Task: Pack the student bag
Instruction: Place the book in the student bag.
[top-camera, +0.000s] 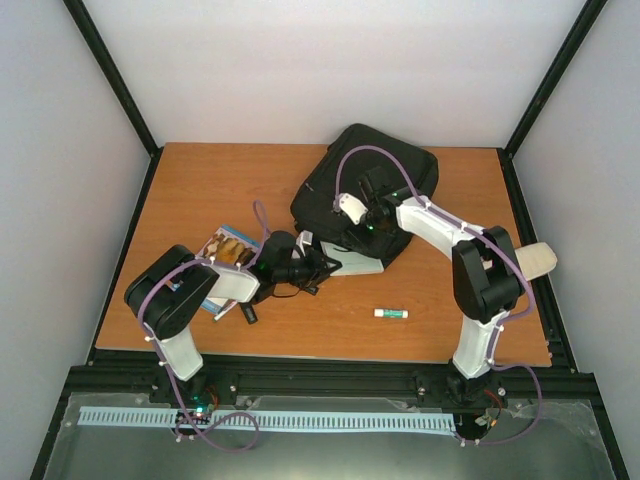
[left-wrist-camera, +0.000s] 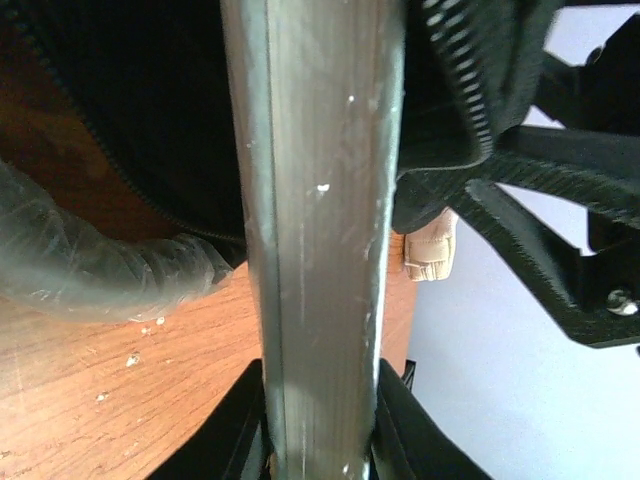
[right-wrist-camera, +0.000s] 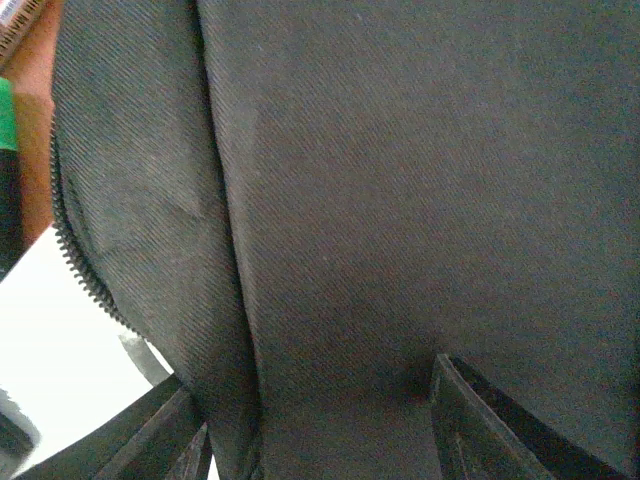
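With the student bag (top-camera: 385, 180) at the far centre of the desk (top-camera: 200, 180), the left pincer (top-camera: 312, 264) grips a flat grey slab (left-wrist-camera: 320, 200) pointed lengthwise at its mouth, while the right pincer (right-wrist-camera: 320, 415) stands open against the fabric.

A blurred grey slab (left-wrist-camera: 320, 200) (both ends cut off) partly hides the left gripper (left-wrist-camera: 322, 410).

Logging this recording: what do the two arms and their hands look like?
Both arms combine white link shells with bulky black joint housings. A purple cable runs along each, looping loose above the right arm and over the left arm. The left hand and right hand have two black fingers each. A small green light shows at the right wrist.
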